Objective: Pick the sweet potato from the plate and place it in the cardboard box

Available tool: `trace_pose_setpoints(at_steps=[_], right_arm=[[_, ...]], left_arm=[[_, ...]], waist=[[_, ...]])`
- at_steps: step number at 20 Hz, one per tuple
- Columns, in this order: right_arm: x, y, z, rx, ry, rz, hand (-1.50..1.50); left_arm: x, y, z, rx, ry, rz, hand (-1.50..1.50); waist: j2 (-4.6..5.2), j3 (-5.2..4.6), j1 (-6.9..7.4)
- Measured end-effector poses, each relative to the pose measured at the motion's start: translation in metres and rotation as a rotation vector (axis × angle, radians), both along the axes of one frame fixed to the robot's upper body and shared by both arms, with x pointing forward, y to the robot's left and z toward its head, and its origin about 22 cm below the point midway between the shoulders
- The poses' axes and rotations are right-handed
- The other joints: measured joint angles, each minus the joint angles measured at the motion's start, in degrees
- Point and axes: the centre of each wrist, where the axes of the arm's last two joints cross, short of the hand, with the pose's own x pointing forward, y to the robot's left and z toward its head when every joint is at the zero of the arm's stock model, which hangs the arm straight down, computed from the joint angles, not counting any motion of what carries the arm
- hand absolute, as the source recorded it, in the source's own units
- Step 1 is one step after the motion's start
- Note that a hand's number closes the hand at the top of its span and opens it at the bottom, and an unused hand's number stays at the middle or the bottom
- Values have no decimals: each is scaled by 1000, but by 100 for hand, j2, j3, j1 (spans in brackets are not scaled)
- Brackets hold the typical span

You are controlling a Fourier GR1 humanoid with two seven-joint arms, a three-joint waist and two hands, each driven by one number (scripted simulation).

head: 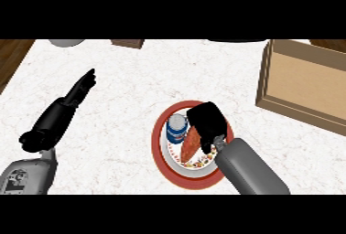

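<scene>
White marble counter [128, 109], wood floor edging; right hand [206, 119] curled over sweet potato [191, 142].

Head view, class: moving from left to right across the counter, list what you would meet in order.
Left robot hand → blue-and-white can on the red-rimmed plate → sweet potato → cardboard box. The right robot hand overlaps the sweet potato, so it is left out.

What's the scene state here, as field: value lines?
plate: red-rimmed plate, counter centre
sweet potato: sweet potato lying on the plate, not lifted
can: blue can on the plate, beside the sweet potato
right hand: right hand over the sweet potato's far end, grasp not visible
left hand: left hand open, resting at left
box: cardboard box at right, open
</scene>
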Motion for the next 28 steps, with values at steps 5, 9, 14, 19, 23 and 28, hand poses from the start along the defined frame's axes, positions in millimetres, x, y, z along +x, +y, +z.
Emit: trace_pose_setpoints(at_steps=[5, 9, 14, 19, 23, 28], right_arm=[[-15, -43, 2, 126, 11, 321, 150], [-22, -89, 21, 216, -59, 497, 150], [-38, -135, 73, 271, -201, 595, 150], [-47, -173, 117, 398, -306, 482, 150], [-37, -199, 146, 526, -358, 295, 150], [-13, -231, 175, 596, -409, 78, 150]], left_arm=[[-2, 5, -4, 2, 4, 18, 0], [-4, 7, -7, -1, 4, 29, 0], [-4, 4, -7, 0, 2, 30, 0], [-2, 4, -2, 3, 3, 30, 0], [1, 2, -1, 4, 2, 19, 0], [2, -3, 1, 5, -2, 5, 0]], waist=[[-14, 9, -96], [-21, 8, -140], [-35, 4, -168], [-32, 2, -155], [-16, 1, -106], [6, 0, 0]])
